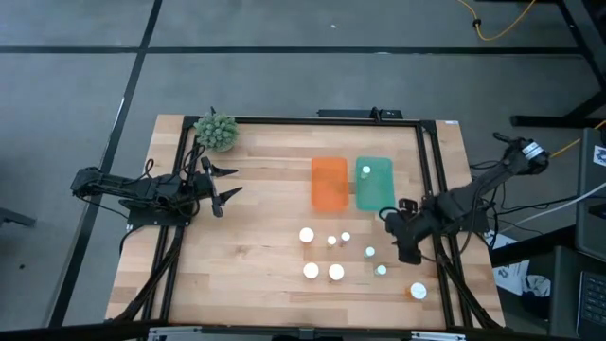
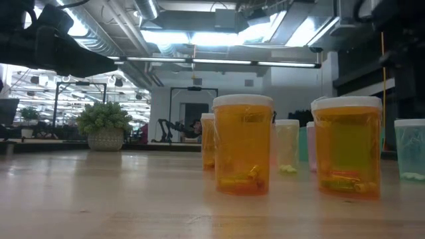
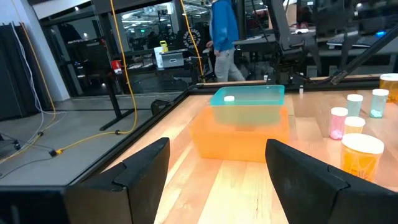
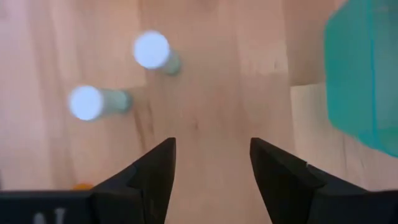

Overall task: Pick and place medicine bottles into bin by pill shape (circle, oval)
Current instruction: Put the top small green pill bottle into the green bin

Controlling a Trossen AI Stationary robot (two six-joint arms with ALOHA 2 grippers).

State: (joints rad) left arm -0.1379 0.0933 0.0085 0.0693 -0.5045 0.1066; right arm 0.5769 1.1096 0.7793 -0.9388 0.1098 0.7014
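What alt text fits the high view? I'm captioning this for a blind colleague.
Seen from above, eight white-capped medicine bottles stand on a wooden table below an orange bin and a teal bin holding one bottle. The open right gripper hangs near them; the left gripper waits apart.

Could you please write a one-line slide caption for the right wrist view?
Open right gripper empty above the wooden table, two white-capped bottles ahead, teal bin alongside.

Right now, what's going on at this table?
A two-armed robot is sorting pill bottles into bins. One bottle already sits in the teal bin; the orange bin looks empty. The right end effector hovers open and empty over the loose bottles, while the left end effector waits open at the far side.
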